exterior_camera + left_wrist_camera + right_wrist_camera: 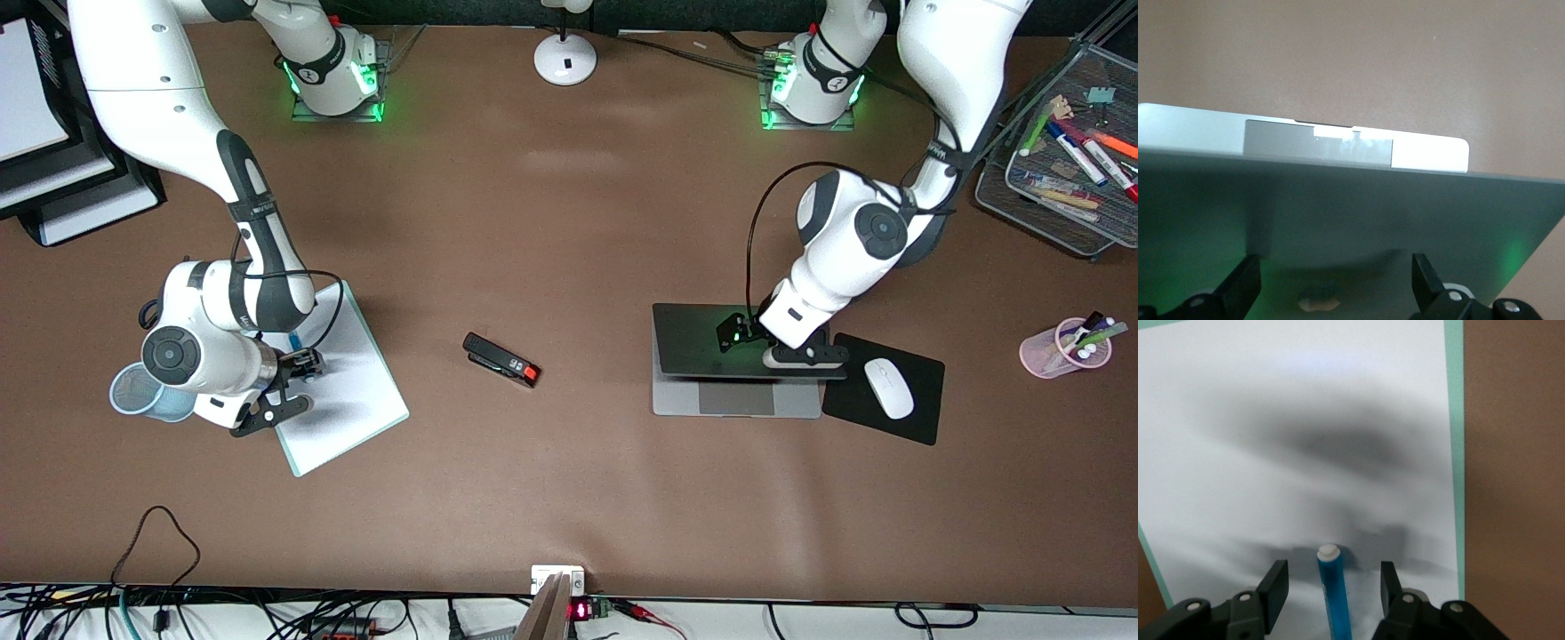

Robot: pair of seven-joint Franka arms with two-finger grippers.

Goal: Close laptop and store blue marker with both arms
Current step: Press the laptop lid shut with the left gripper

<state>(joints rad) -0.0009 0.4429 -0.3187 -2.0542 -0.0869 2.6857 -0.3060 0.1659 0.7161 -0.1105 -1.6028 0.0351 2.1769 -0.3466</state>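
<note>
Whiteboard [356, 400] at eight o'clock carries the blue marker [1333, 600]; the right gripper [1333, 573] straddles it, fingers spread, not touching. The left gripper [1335, 267], also spread, sits at the part-open laptop [738, 400] lid at four o'clock. Likely risks: the marker rolling aside as the fingers close, or the lid slipping free and slamming.

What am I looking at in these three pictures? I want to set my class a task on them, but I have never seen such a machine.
Two white robot arms work at a brown table. One picture looks down from across the table; the other two come from cameras on each wrist. The left end effector, fingers open, presses on the lid of a half-shut laptop beside a white mouse on its black pad. The right end effector, also open, straddles a blue marker lying on a white board. It grips nothing yet. A black stapler lies between them.
</note>
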